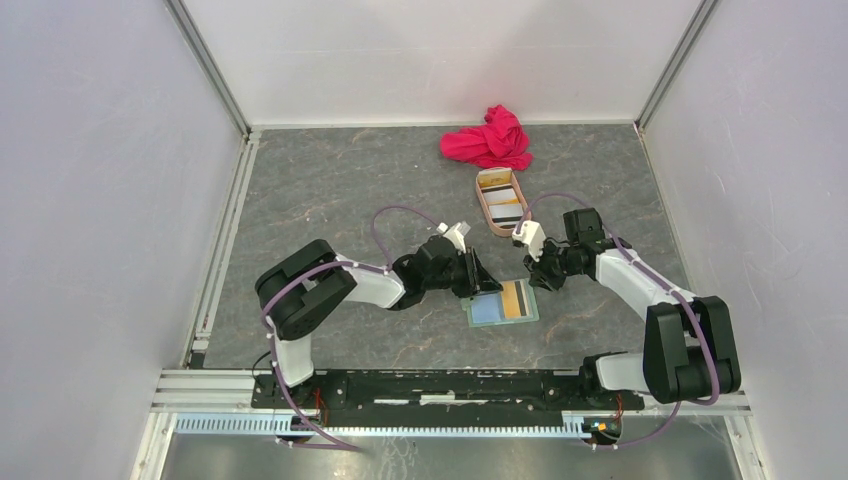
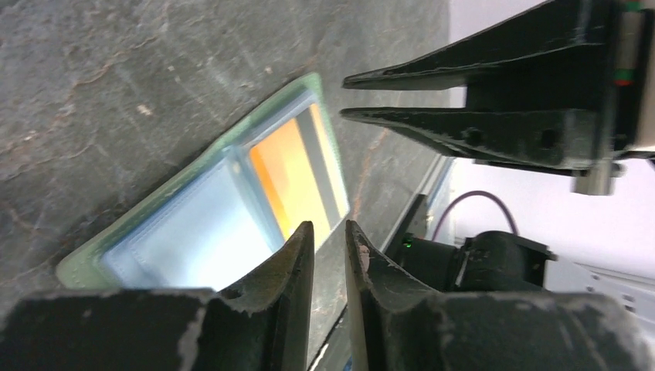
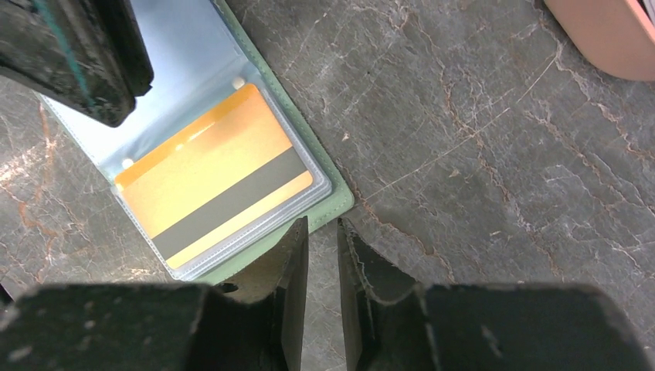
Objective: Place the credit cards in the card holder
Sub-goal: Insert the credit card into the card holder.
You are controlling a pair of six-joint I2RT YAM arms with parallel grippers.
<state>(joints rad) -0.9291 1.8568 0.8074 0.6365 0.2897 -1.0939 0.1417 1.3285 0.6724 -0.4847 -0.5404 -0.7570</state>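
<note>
The card holder [image 1: 488,311] lies open on the tabletop [image 1: 330,180], near centre. One orange credit card [image 3: 208,174] is seated in its right sleeve. The left hand [image 2: 328,228] is positioned at the holder's far left edge, jaws slightly parted, gripping nothing. The right hand [image 3: 322,224] is positioned at the holder's far right corner, jaws likewise slightly parted and empty. Other credit cards [image 1: 505,205] lie in the oval tray [image 1: 479,195] farther back.
</note>
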